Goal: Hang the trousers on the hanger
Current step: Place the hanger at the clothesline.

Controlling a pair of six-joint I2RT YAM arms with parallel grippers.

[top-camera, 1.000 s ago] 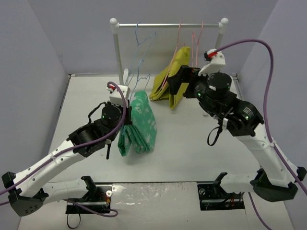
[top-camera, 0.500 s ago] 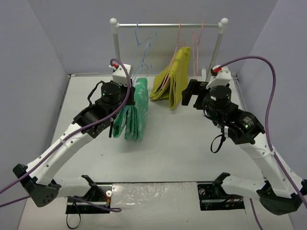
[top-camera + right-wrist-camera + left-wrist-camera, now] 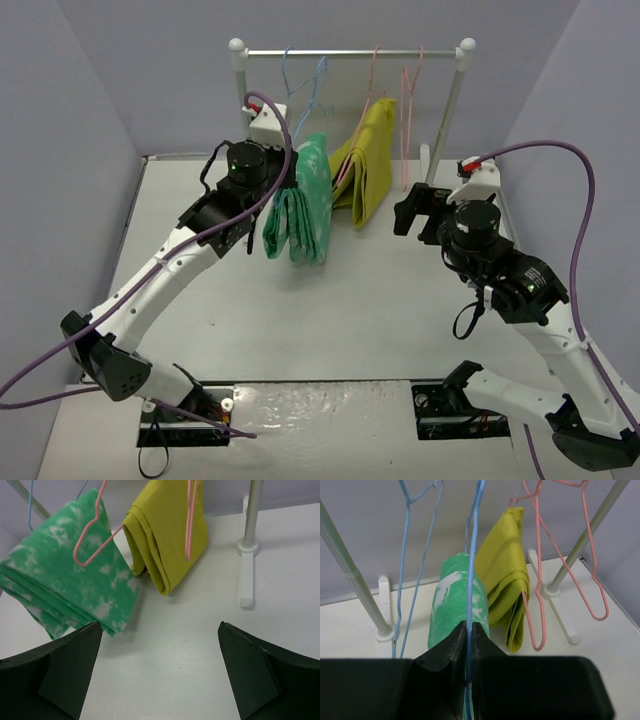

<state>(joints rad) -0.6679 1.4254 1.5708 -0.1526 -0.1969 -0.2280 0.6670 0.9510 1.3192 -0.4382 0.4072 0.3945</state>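
Trousers (image 3: pixel 300 210) drape over hanger (image 3: pixel 470 595), long axis vertical.

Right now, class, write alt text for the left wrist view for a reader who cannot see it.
The left gripper pinches a light-blue wire hanger carrying folded green, white-blotched trousers. A mustard-yellow garment and pink wire hangers hang to the right.
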